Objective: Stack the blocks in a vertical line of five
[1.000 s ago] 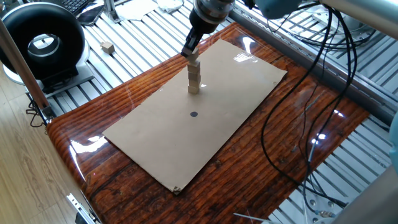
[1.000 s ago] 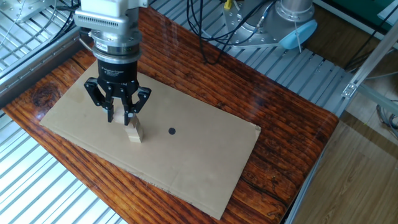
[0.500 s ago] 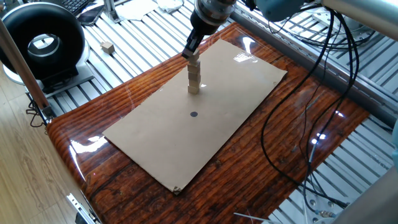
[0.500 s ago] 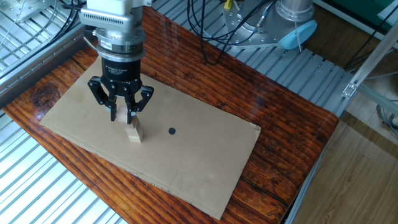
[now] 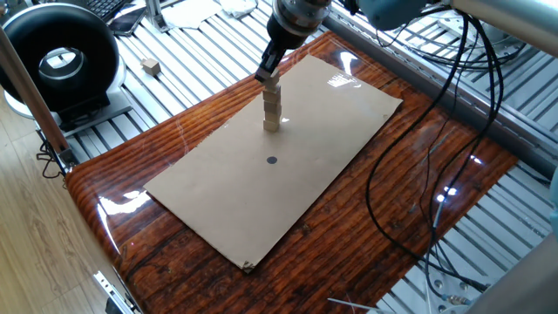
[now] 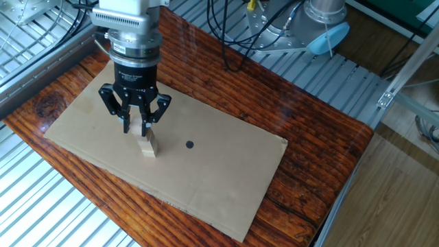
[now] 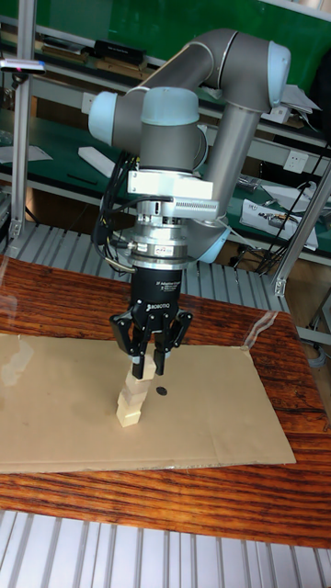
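Observation:
A short column of pale wooden blocks (image 5: 272, 113) stands on the cardboard sheet (image 5: 261, 205), slightly staggered. It also shows in the other fixed view (image 6: 147, 146) and in the tall view (image 7: 129, 411). My gripper (image 6: 136, 128) points down at a slant over it, and its fingertips (image 7: 140, 370) straddle the topmost block, closed to about that block's width. In the one fixed view the gripper (image 5: 267, 78) sits right at the column's top. One more block (image 5: 151, 65) lies off the table on the metal slats at the far left.
A small dark spot (image 5: 271, 160) marks the cardboard near the column. The glossy wooden table (image 5: 113, 192) is ringed by metal slats. A black round device (image 5: 59, 61) stands at the left and cables (image 5: 436, 174) hang at the right.
The gripper has shifted slightly to the right in the pictures. The column has stayed where it was.

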Controlling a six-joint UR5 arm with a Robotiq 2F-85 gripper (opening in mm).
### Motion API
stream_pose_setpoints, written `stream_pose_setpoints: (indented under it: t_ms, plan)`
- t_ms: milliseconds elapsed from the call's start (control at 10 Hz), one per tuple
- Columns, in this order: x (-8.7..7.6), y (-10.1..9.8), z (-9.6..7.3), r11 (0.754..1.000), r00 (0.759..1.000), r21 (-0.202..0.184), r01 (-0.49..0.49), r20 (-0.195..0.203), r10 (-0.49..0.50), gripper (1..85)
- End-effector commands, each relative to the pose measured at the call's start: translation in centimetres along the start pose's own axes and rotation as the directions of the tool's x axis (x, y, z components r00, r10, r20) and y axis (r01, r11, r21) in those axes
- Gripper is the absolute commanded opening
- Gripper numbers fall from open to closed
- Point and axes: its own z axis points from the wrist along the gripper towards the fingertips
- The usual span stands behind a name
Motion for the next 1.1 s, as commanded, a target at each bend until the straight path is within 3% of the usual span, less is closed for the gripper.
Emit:
stream_pose_setpoints:
  t_ms: [0, 1000]
  plan:
    - [-0.08, -0.24, 0.2, 1.0, 1.0, 0.004, -0.01, 0.019, 0.01, 11.7]
    - [0.1, -0.08, 0.02, 1.0, 1.0, 0.001, -0.014, 0.022, 0.014, 12.3]
